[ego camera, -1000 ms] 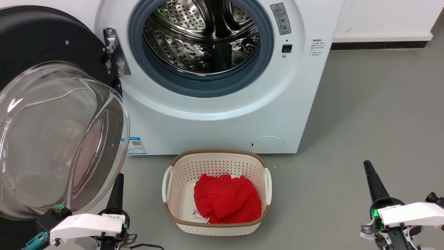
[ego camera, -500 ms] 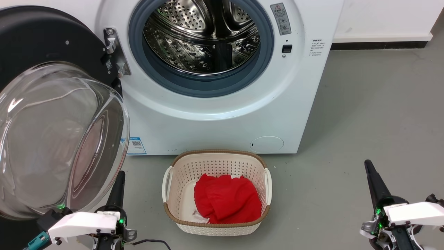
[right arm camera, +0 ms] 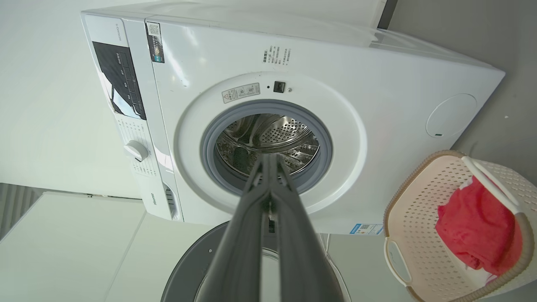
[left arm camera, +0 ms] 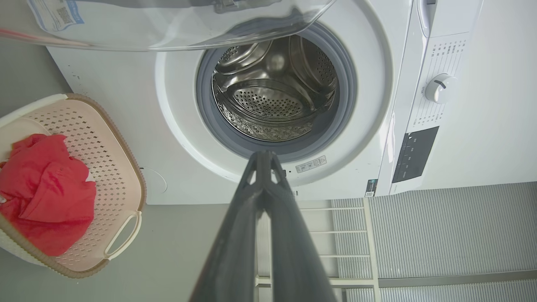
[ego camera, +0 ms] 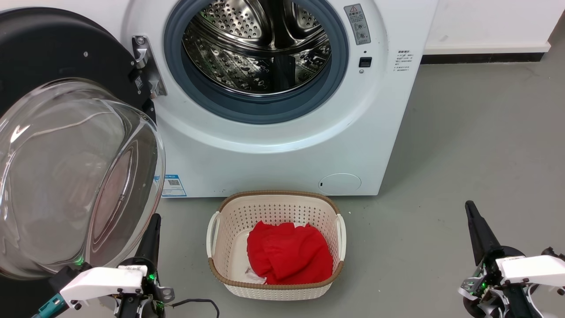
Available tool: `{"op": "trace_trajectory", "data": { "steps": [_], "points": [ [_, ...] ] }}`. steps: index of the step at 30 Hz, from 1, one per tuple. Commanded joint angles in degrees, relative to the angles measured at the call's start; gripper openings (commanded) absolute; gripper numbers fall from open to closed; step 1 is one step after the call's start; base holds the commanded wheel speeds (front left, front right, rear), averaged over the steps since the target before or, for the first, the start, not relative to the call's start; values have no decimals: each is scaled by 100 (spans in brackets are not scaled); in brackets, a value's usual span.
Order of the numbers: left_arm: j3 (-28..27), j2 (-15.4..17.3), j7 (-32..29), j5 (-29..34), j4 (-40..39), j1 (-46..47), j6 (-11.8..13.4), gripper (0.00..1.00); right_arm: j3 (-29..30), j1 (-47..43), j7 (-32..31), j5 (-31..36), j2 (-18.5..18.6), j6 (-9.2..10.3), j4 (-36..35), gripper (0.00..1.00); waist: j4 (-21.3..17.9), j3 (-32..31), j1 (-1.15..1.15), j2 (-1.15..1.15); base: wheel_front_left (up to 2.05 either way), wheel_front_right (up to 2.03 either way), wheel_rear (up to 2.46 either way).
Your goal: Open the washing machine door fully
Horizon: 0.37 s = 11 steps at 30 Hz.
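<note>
Door: the washing machine door (ego camera: 70,132) stood wide open, hinged on the left of the washing machine (ego camera: 273,150).
Handling: likely heavy, stiff and slick, with breakable glass, so push its black rim.
Left gripper (ego camera: 154,218): pinched closed, empty, just beside the door.
Right gripper (ego camera: 470,207): closed, empty, well apart.

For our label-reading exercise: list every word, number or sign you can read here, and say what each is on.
"Hisense" (tiny, likely): washer front, below the dial.
Warning triangle: grey sticker beside the drum; its print is too small to read.
Blue sticker: QR code; text too small.
Small print right of the latch: too small.
Panel and dial markings: blurred.
</note>
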<state>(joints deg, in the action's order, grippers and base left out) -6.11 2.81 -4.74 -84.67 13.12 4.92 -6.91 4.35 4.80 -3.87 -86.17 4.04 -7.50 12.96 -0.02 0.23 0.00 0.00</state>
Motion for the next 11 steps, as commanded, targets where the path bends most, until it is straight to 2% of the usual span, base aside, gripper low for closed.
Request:
{"op": "trace_trajectory", "data": {
  "steps": [1,11],
  "points": [
    [-23,11,-28,-116,14,99,-36,0,14,107,-25,-115,10,1,8,0,0,0,0,0,0,0,0],
    [-43,12,-128,-501,70,149,-58,0,49,122,-105,-482,0,2,70,0,1,-3,0,0,0,0,0]
  ]
}}
